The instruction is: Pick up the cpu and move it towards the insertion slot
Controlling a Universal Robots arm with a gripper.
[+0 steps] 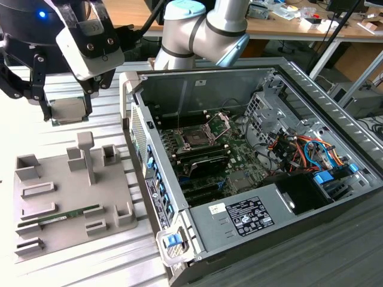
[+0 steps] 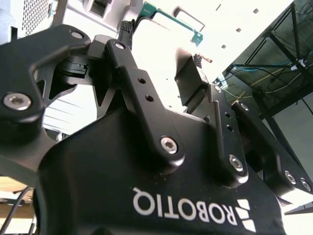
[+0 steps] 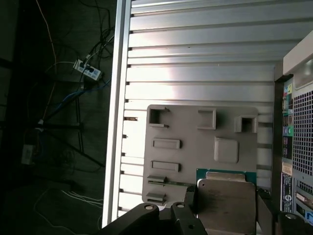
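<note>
Gripper (image 1: 67, 112): black two-finger unit on the grey arm (image 1: 203, 27), nearest the lens in both wrist views. Fingers (image 1: 45, 98) clamped on opposite edges of the cpu, one on each side.

Cpu (image 1: 68, 107): flat square chip, silvery lid, thin green edge. Held level between the fingers, above the table near its far edge, at the exterior view's left of the computer case. In the first wrist view the cpu (image 3: 227, 203) overlaps one edge of the fixture tray below it.

Fixture tray (image 1: 66, 179): grey moulded plate with raised blocks and a post, flat on the table just beside the case's side wall. Memory stick (image 1: 66, 213): long, thin, green, lying in a groove of the tray near its near edge.

Table (image 1: 114, 257): slatted aluminium top, carrying tray and case.

Computer case (image 1: 239, 81): lying on its side, side panel off, board exposed.

Insertion slot (image 1: 196, 137): dark square socket in a silver frame on the board inside the case, bracket (image 1: 220, 122) hinged up. Well apart from the cpu.
</note>
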